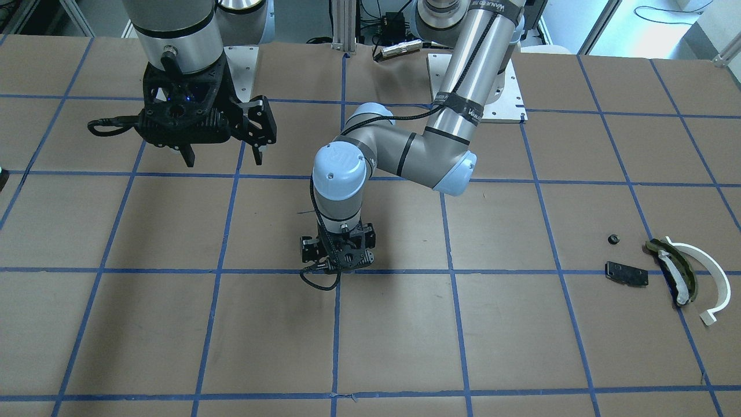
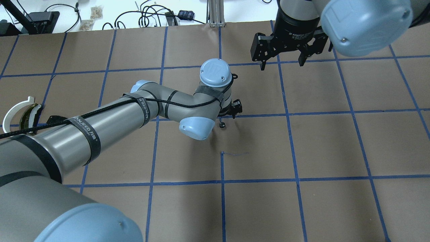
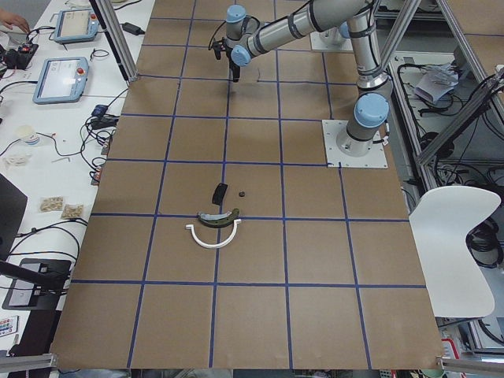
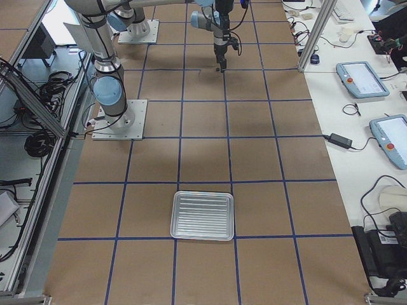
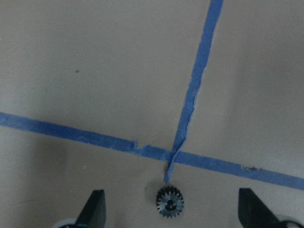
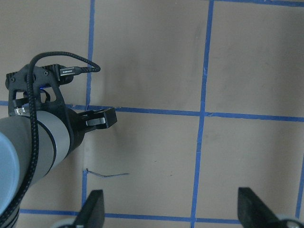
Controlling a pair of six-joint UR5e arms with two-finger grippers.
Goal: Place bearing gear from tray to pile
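The bearing gear (image 5: pixel 170 203), small, dark and toothed, lies on the brown paper just below a blue tape crossing; it also shows in the overhead view (image 2: pixel 221 125). My left gripper (image 5: pixel 173 211) (image 1: pixel 338 260) hangs low over it, open, one finger on each side, not touching. The pile lies far off towards my left: a white arc (image 1: pixel 707 275), an olive-and-white curved piece (image 1: pixel 676 272), a flat black plate (image 1: pixel 626 273) and a small black part (image 1: pixel 613 238). The silver tray (image 4: pixel 203 194) is empty. My right gripper (image 2: pixel 283 65) (image 1: pixel 223 156) is open, empty and held high.
The table is brown paper with a blue tape grid. My left arm (image 2: pixel 134 111) stretches across from the pile's side to the middle. Cables and tablets lie beyond the table's far edge (image 2: pixel 151 16). Each arm's base plate (image 1: pixel 492 87) sits at the robot's edge.
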